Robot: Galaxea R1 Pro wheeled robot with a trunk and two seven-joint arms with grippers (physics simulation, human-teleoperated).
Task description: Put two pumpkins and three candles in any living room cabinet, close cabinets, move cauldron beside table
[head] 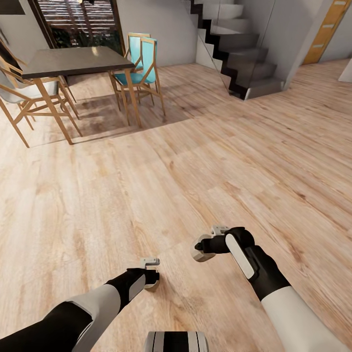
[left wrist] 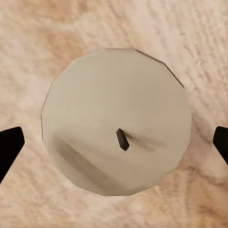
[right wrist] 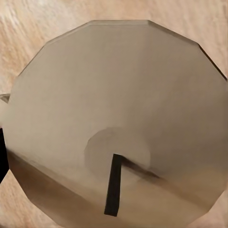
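My left gripper hangs low over the wooden floor, open above a pale tan candle. The left wrist view looks down on that candle's round top and short dark wick, with a black fingertip at either side. To its right, my right gripper is shut on a whitish candle. In the right wrist view this candle's top sits very close to the camera, its dark wick leaning.
A dark dining table with wooden chairs, two of them teal-seated, stands at the far left. A grey staircase rises at the back right, beside an orange door. Open wooden floor lies ahead.
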